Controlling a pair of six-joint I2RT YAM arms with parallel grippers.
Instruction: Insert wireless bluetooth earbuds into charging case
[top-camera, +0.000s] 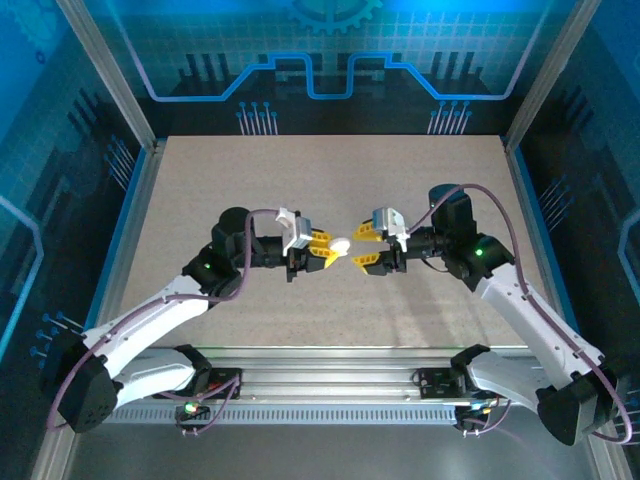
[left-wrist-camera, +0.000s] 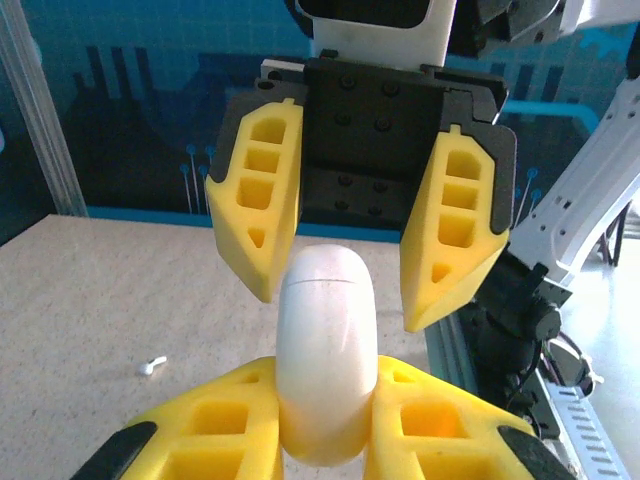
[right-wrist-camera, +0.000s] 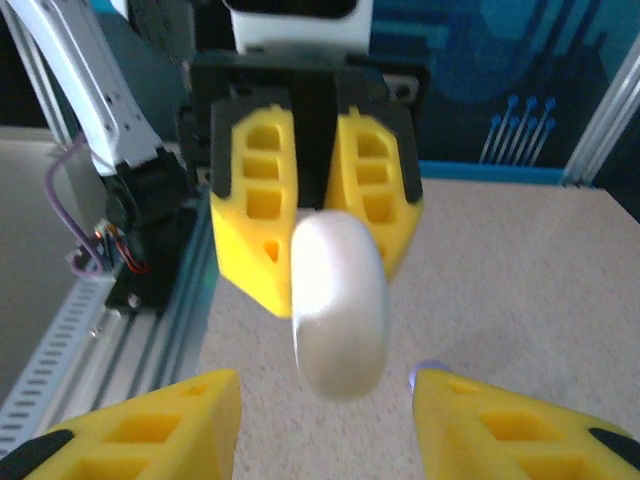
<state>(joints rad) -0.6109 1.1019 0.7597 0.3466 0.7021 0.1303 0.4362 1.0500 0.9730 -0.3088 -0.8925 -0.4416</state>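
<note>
One smooth white oval charging case (left-wrist-camera: 325, 350) is clenched in the left end effector (top-camera: 325, 251); the right end effector (top-camera: 362, 247) faces it, released. A tiny white earbud (left-wrist-camera: 150, 366) lies on the beige worktop (left-wrist-camera: 80, 300).

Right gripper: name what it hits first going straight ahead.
The white charging case held by the left gripper, directly ahead of the open right gripper; the gap looks small, though depth is unclear.
</note>
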